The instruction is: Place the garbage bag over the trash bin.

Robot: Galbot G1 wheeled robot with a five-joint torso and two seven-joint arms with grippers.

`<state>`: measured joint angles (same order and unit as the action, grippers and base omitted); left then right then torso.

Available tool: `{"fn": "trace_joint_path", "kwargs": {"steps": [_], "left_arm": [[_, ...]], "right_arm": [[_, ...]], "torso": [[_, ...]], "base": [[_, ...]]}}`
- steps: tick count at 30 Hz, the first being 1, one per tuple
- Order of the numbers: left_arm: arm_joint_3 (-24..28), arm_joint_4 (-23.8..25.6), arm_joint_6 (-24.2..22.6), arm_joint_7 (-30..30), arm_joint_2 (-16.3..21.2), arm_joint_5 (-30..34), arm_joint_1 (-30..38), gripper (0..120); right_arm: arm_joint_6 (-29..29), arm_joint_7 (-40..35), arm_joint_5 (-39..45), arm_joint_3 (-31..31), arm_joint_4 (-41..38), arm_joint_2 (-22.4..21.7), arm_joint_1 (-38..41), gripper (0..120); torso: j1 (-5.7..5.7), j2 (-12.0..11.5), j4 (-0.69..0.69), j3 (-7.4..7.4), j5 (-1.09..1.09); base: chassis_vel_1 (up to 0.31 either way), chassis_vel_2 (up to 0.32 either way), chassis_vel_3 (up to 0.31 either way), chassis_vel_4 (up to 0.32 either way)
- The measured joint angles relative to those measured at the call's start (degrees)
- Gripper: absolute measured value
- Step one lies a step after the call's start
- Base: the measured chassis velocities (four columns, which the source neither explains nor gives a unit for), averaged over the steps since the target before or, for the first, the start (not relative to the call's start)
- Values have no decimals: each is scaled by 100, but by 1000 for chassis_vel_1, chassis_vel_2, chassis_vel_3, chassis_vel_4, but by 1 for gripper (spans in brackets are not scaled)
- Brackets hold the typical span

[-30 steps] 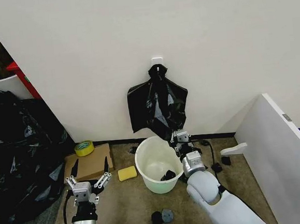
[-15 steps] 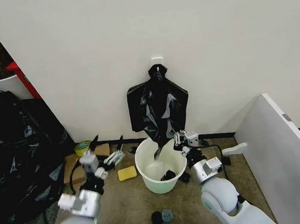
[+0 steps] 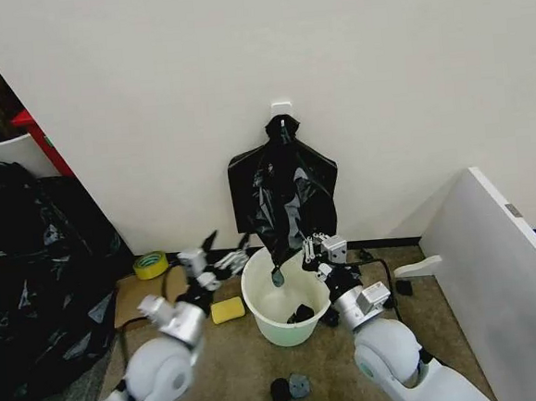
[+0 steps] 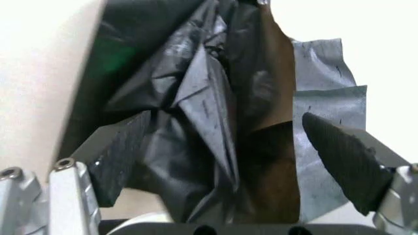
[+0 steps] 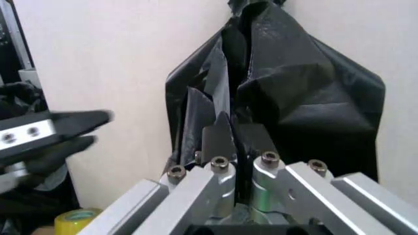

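The garbage bag point(image 3: 285, 185), black and crinkled, hangs from a white wall hook. Its lower tip dangles over the trash bin point(image 3: 262, 298), a round white bucket on the floor below. My right gripper point(image 3: 311, 249) is above the bin's far right rim, shut on a fold of the bag's lower edge. The right wrist view shows the garbage bag point(image 5: 294, 93) with the right gripper point(image 5: 233, 134) pinched on that fold. My left gripper point(image 3: 224, 256) is open just left of the bin's rim, pointing at the bag. In the left wrist view the left gripper point(image 4: 223, 120) frames the garbage bag point(image 4: 196, 98).
A yellow sponge point(image 3: 227, 310), a tape roll point(image 3: 149, 264) and cardboard point(image 3: 145, 294) lie left of the bin. A large heap of black plastic point(image 3: 32, 265) fills the left side. A white panel point(image 3: 505, 265) stands to the right. Small black parts point(image 3: 290, 387) lie on the floor.
My left arm moved level from the left and reached forward to the bin's left rim. The right gripper shifted slightly, and the bag's lower tip now hangs lower over the bin.
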<state>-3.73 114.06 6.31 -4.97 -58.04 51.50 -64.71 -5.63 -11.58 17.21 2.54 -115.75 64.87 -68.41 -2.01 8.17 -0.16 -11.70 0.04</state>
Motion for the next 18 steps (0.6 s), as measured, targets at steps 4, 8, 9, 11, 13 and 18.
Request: {"fn": "trace_joint_path", "kwargs": {"steps": [4, 8, 9, 11, 13, 18], "left_arm": [[187, -239, 0, -42, -72, 66, 370, 86], [194, -406, 21, -96, -174, 110, 527, 79], [189, -453, 22, -107, -209, 140, 556, 78], [185, -498, 21, -106, -239, 180, 586, 78], [194, -609, 20, -76, -301, 221, 645, 72], [310, -898, 34, 0, -434, 239, 754, 65]], "right_arm": [[12, -21, 0, 48, -28, -11, -36, 0], [14, -26, 0, 54, -31, -20, -54, 0], [15, -26, 1, 48, -31, -25, -52, 0], [16, -27, 2, 43, -33, -30, -50, 0], [21, -29, 8, 31, -47, -41, -41, 0], [24, -33, 24, 28, -69, -69, -37, 0]], "torso": [[0, 0, 0, 0, 1], [0, 0, 2, 0, 1], [0, 0, 2, 0, 0], [0, 0, 2, 0, -1], [0, 0, 2, 0, 0], [0, 0, 1, 0, 0]], "base": [[0, 0, 0, 0], [0, 0, 0, 0], [0, 0, 0, 0], [0, 0, 0, 0], [0, 0, 0, 0], [0, 0, 0, 0]]}}
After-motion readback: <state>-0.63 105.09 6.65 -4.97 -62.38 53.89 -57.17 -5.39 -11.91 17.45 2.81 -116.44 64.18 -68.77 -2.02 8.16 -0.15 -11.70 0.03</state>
